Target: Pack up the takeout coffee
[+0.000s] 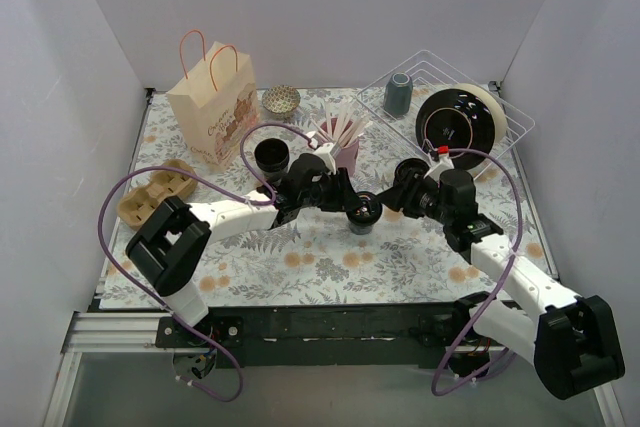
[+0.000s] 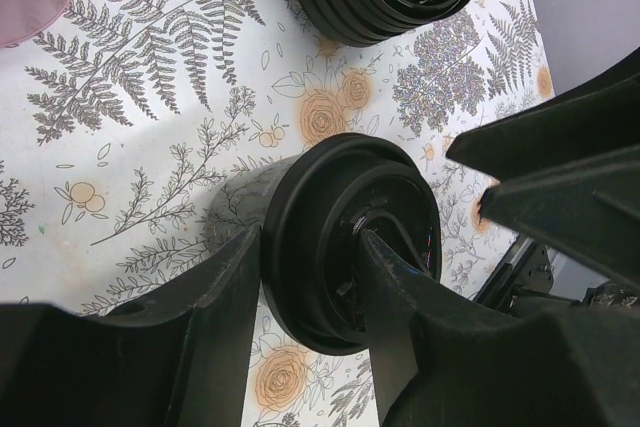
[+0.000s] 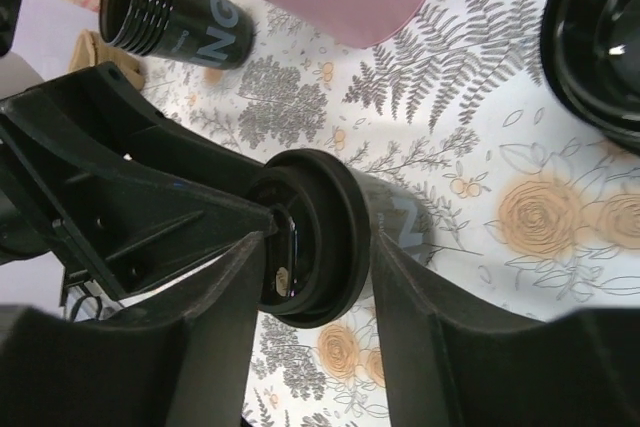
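- The left gripper [image 2: 310,239] stands partly closed at the takeout coffee [image 1: 363,210]. One of its fingers [image 2: 205,322] lies against the rim of the glossy black lid and the other crosses the lid's top. It cannot be told whether they clamp it.
- The right gripper [image 3: 318,242] is near the same cup on the opposite side, its fingertips short of the lid.
- The takeout coffee stands upright near the middle of the table [image 1: 300,267], between the two arms.
- The surface is covered by a white cloth printed with grey ferns and orange flowers.
- Just beyond the coffee, toward the far edge, are a lidless black cup [image 1: 271,155] and a pink holder [image 1: 347,153] filled with sticks.
- A paper bag [image 1: 213,107] with orange handles stands at the far left corner, a small patterned bowl [image 1: 281,99] beside it.
- A cardboard cup carrier [image 1: 155,192] lies at the left edge.
- A white wire rack [image 1: 512,125] fills the far right corner, holding a grey-blue tumbler [image 1: 398,95] and a black round stack [image 1: 455,127].
- Plain white walls [image 1: 320,7] enclose the table on three sides, and a metal rail [image 1: 120,327] runs along the near edge.
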### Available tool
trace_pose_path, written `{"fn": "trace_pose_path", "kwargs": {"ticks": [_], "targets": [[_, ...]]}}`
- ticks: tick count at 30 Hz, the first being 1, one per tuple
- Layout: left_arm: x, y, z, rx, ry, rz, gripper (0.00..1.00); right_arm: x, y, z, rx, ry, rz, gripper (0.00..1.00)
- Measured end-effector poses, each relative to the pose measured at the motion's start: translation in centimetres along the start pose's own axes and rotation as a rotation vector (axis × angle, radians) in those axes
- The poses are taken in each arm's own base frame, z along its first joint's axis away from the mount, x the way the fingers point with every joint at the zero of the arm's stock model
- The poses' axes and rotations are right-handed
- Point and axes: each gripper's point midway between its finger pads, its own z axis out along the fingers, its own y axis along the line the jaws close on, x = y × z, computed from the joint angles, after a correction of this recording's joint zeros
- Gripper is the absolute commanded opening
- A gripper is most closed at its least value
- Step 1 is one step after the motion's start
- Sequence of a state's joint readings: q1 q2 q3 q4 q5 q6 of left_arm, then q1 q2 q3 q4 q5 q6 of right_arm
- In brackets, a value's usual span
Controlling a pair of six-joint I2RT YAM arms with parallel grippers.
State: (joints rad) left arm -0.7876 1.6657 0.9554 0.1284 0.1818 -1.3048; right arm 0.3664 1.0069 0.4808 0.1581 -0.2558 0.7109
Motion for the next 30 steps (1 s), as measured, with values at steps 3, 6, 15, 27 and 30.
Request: {"fn": "trace_pose_path", "kwargs": {"ticks": [3, 6, 15, 27, 30], "targets": [[0.0, 0.0, 0.1, 0.004, 0.001, 0.009, 0.37, -1.2, -0.3, 0.0, 0.014, -0.010, -0.027, 0.50], [0.0, -0.1, 0.2, 0.012, 0.004, 0.018, 0.37, -2.0, -0.5, 0.2, 0.008, 0.003, -0.048, 0.49], [0.1, -0.4, 0.6, 0.040, 0.019, 0.037, 0.37, -0.9, -2.0, 0.5, -0.027, 0.105, -0.059, 0.47], [0.1, -0.6, 0.9, 0.067, 0.014, 0.048, 0.31, 0.5, -2.1, 0.7, -0.070, 0.153, -0.051, 0.36], [0.2, -0.6, 1.0, 0.074, 0.009, 0.049, 0.27, 0.5, -2.1, 0.7, -0.079, 0.147, -0.054, 0.34]]}}
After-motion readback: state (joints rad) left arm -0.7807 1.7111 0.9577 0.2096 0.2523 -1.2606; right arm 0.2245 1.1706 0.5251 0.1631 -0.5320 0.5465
